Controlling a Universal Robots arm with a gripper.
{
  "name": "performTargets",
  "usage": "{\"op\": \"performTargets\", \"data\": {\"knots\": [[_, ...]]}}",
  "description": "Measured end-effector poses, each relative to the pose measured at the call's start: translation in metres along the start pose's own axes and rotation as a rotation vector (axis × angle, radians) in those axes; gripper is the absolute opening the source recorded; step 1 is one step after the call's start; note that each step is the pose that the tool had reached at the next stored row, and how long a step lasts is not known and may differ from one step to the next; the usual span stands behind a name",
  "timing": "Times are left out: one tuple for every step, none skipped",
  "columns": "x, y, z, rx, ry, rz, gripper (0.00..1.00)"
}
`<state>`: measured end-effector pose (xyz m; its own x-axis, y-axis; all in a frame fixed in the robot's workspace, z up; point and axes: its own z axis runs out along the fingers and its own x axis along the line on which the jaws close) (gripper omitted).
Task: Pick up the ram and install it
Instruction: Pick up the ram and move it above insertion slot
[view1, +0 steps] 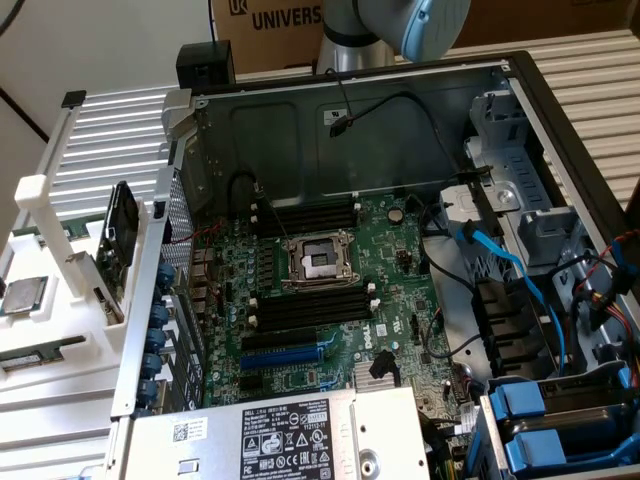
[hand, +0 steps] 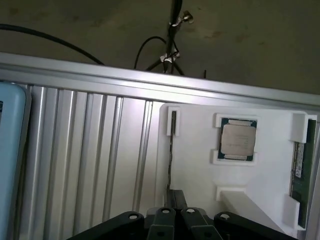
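The ram (hand: 299, 169) is a thin green stick lying in a slot along one edge of the white holder (hand: 195, 165). In the exterior view the ram (view1: 42, 351) rests on that holder (view1: 60, 300) at the exterior view's left, outside the computer case. My gripper (hand: 175, 207) hangs above the holder, away from the ram, with its black fingers (hand: 170, 199) together and nothing between them. The arm's blue joint (view1: 425, 25) shows behind the case. Long black memory slots (view1: 308, 306) lie on the green motherboard (view1: 330, 330) on both sides of the processor socket (view1: 318, 262).
A square silver processor chip (hand: 238, 139) sits in its recess on the holder, beside the ram. The case's metal wall (view1: 150, 300) stands between holder and motherboard. Blue and black cables (view1: 500, 262), drive bays (view1: 560, 420) and a power supply (view1: 290, 440) crowd the case.
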<state>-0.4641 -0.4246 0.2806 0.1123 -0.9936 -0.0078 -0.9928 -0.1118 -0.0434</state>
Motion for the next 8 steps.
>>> {"op": "performTargets", "data": {"knots": [[0.000, 0.0001, 0.0019, 0.0000, 0.0000, 0.000, 0.11], [0.000, 0.0002, 0.0036, 0.0000, 0.0000, 0.000, 0.11], [0.000, 0.0003, 0.0056, 0.0000, 0.0000, 0.000, 0.11], [0.000, 0.0004, 0.0073, 0.0000, 0.0000, 0.000, 0.11], [0.000, 0.0006, 0.0092, 0.0001, 0.0000, 0.001, 0.11], [0.000, 0.0007, 0.0110, 0.0001, 0.0000, 0.001, 0.11], [0.000, 0.0008, 0.0128, 0.0001, 0.0000, 0.001, 0.11], [0.000, 0.0009, 0.0146, 0.0000, 0.0001, 0.001, 0.11]]}}
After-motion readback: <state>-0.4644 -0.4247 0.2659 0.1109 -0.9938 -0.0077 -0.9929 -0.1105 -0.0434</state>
